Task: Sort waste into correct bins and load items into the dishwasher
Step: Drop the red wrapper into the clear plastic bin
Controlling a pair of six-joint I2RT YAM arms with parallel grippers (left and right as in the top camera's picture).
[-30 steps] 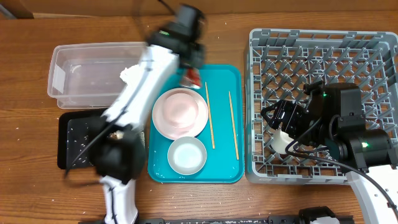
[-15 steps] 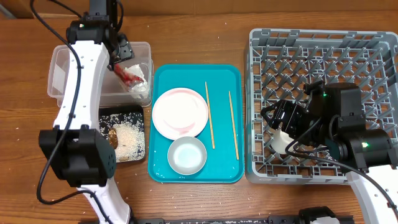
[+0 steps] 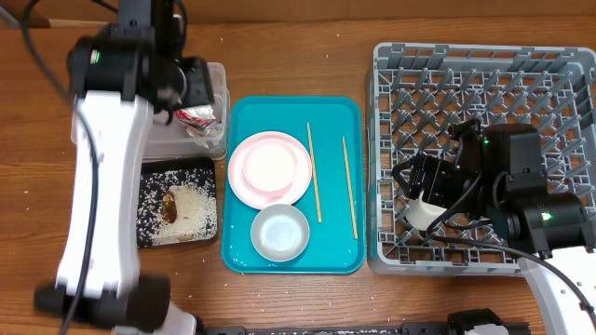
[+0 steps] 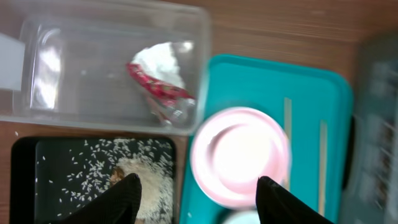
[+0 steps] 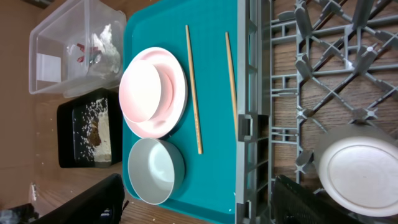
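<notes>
The red-and-silver wrapper [image 4: 158,90] and the white tissue [image 4: 163,61] lie together in the clear tub [image 4: 93,68]. My left gripper [image 4: 200,186] hangs open and empty above the tub's near corner. Rice with brown scraps [image 3: 191,200] fills the black tray [image 3: 149,233]. On the teal tray [image 3: 335,112] sit the pink plate [image 3: 270,167], the pale bowl [image 3: 279,233] and two chopsticks [image 3: 314,172]. The white cup [image 5: 360,168] rests upside down in the grey dish rack [image 3: 484,74]. My right gripper [image 5: 199,199] is open beside it, holding nothing.
My left arm [image 3: 102,140] crosses over most of the clear tub and the table's left side. Grains of rice are scattered on the wood near the black tray. The rack's upright pegs surround the right gripper.
My left arm swung from the teal tray to the clear tub carrying the wrapper, opened, and the wrapper now lies beside the tissue. The right arm has hardly moved.
</notes>
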